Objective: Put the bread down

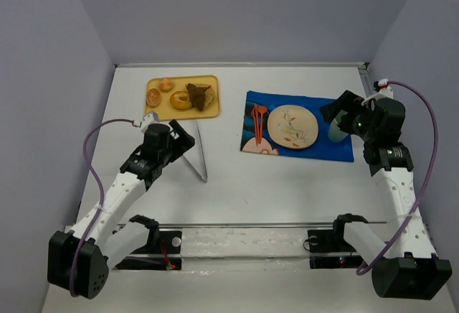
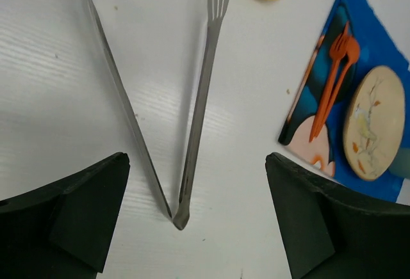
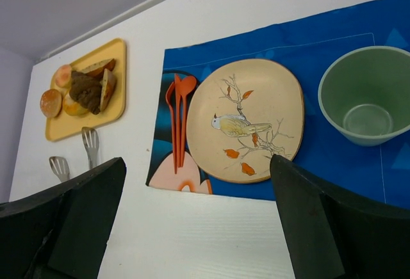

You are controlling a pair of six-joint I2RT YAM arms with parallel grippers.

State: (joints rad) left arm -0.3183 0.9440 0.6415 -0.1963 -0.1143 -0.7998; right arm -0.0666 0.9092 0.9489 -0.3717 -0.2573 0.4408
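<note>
The left gripper point(image 2: 198, 186) is wide open and holds nothing. The tongs point(image 2: 202, 100) lie right under it, with their joined end between its jaws. The bread point(image 1: 199, 96) sits on the yellow tray point(image 1: 161, 112), ahead of it, just past the tong tips. Bread is light, soft and crumbly, so pinch its middle gently. The right gripper point(image 3: 198, 189) is open and empty as well. The left wrist view shows only a corner of the tray, and the bread is cut off.
</note>
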